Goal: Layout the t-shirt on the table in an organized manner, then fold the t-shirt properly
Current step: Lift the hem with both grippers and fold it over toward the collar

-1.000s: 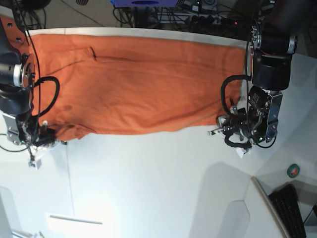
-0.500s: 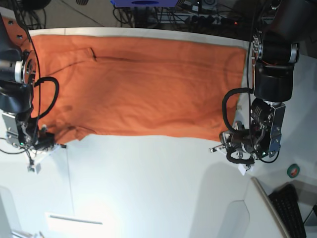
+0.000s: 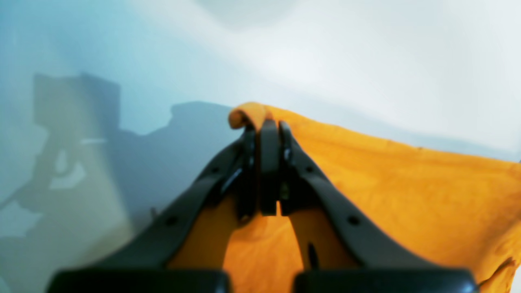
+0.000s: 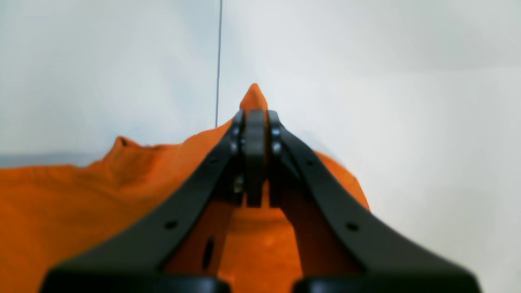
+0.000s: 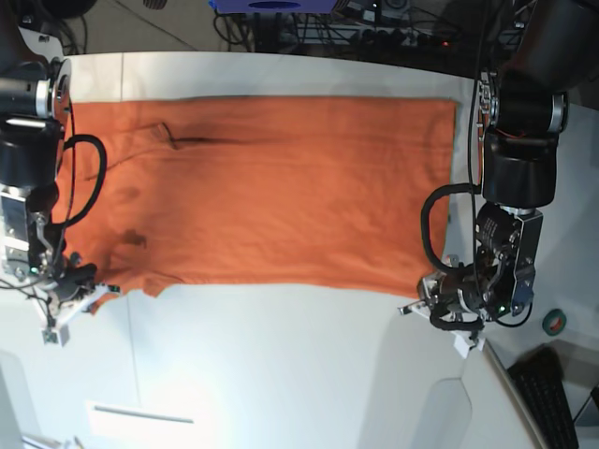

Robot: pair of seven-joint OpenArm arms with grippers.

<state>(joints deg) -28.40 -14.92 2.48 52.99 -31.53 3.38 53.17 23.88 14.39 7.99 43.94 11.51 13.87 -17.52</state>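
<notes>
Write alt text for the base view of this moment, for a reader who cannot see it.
An orange t-shirt lies spread across a white table. The left gripper and the right gripper are each shut on one of its near corners.

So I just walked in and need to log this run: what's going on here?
A two-armed robot is folding an orange t-shirt on the white table. The left gripper is shut on one corner of the shirt's near edge, and the right gripper is shut on the other corner. The shirt lies spread wide and mostly flat between the arms, with some wrinkles near the right arm's end. A fold has already been made.
</notes>
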